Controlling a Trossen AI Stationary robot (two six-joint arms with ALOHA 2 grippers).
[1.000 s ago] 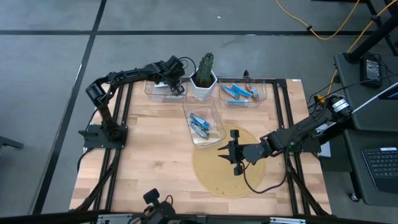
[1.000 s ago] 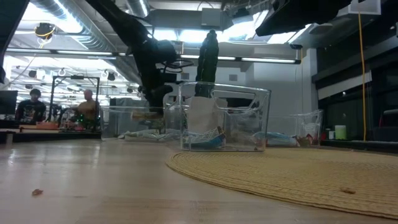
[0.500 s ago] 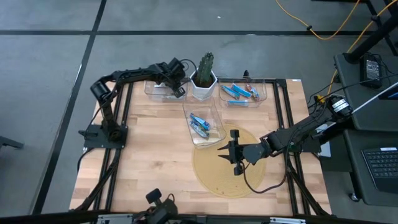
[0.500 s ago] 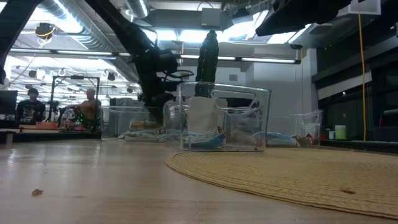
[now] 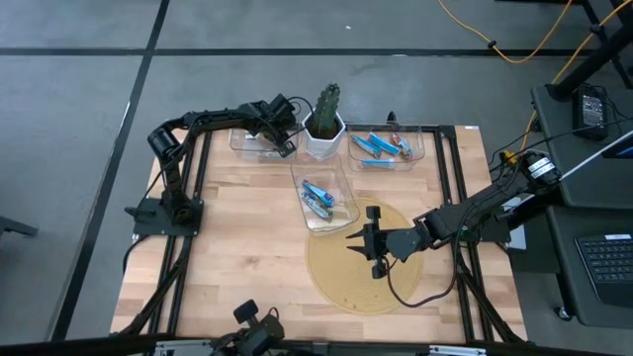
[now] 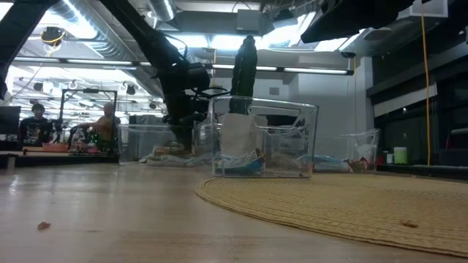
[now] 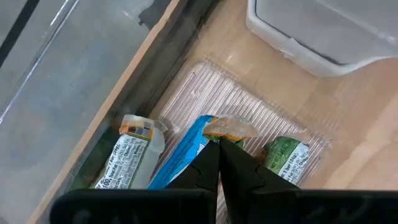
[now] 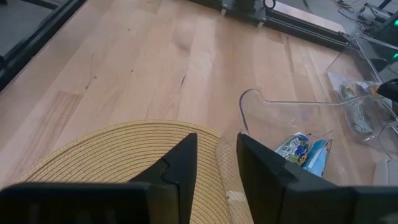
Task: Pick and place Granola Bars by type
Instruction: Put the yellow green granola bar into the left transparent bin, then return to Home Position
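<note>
On my surface (image 5: 237, 247): three clear bins (image 5: 323, 203), blue Granola Bars (image 5: 316, 197), potted cactus (image 5: 324, 117), round woven mat (image 5: 346, 267).

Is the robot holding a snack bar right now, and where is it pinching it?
Yes. The left gripper is shut on a blue granola bar, pinching the crimped end of its wrapper. The right gripper holds nothing.

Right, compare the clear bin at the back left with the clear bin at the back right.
The back-left bin has the left gripper reaching into it, shut on a blue bar; the back-right bin has no gripper at it. The back-left bin holds green-labelled bars around that blue one, while the back-right bin shows mostly blue bars. Both are clear plastic and flank the potted cactus along the table's far edge.
</note>
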